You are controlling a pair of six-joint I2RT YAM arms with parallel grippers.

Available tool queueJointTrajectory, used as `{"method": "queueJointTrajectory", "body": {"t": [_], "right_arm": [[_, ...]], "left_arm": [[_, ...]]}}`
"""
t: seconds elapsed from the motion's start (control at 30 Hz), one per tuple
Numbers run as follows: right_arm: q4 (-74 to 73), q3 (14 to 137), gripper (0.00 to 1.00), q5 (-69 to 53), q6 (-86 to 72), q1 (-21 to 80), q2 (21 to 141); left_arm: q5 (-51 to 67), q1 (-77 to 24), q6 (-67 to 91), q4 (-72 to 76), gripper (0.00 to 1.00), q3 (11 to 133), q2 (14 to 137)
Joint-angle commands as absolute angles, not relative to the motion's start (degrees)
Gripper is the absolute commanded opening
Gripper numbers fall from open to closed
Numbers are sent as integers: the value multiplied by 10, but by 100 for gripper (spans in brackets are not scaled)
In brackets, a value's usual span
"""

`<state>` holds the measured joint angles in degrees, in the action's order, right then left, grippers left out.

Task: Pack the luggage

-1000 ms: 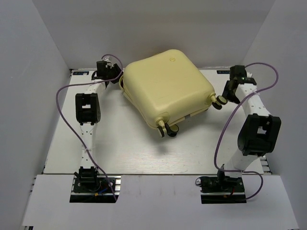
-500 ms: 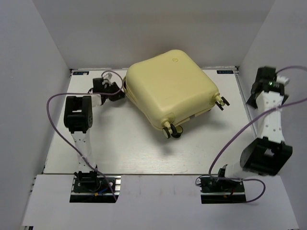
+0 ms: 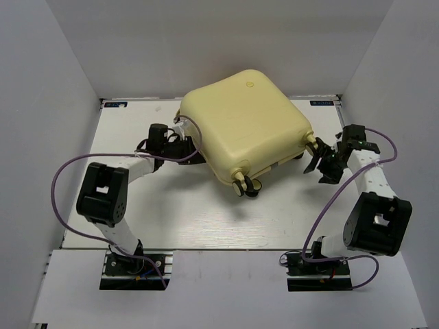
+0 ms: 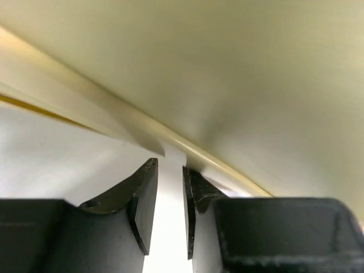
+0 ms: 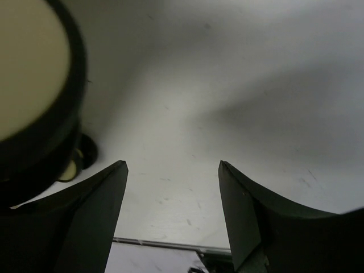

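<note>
The luggage [image 3: 243,123] lies closed on the white table [image 3: 178,212], wheels toward the front and right. In the left wrist view its pale shell [image 4: 239,68] and seam fill the top. My left gripper [image 3: 189,152] is pressed to its left front edge, low at the seam. Its jaws [image 4: 169,165] stand close together on a narrow white tab at the seam. My right gripper [image 3: 317,163] is open and empty just right of the luggage's right wheel [image 3: 316,144]. That cream wheel with a black rim [image 5: 31,79] sits left of the open right gripper [image 5: 170,165].
Grey walls close in the table on the left, back and right. The front pair of wheels [image 3: 245,186] sticks out toward the arms. Purple cables loop off both arms. Both arm bases stand at the near edge.
My left gripper has slid from the luggage's back left corner along its left edge toward the front. My right gripper swung out to the right, then came back down beside the right wheel.
</note>
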<state>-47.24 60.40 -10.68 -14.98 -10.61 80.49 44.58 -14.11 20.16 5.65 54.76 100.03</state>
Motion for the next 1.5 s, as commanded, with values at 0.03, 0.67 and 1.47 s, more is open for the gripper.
{"method": "queueJointTrajectory", "body": {"t": [0.03,0.67,1.47], "right_arm": [[-329,608,71,-227,-214,-88,823],[-88,834,44,-149,-312,-62,1048],[-276,1061,44,-239,-40,50,1217]], "left_arm": [[395,-125,153,2,35,541,926],[213,16,136,-258,100,921,1098],[386,-85,247,-124,70,839,1200]]}}
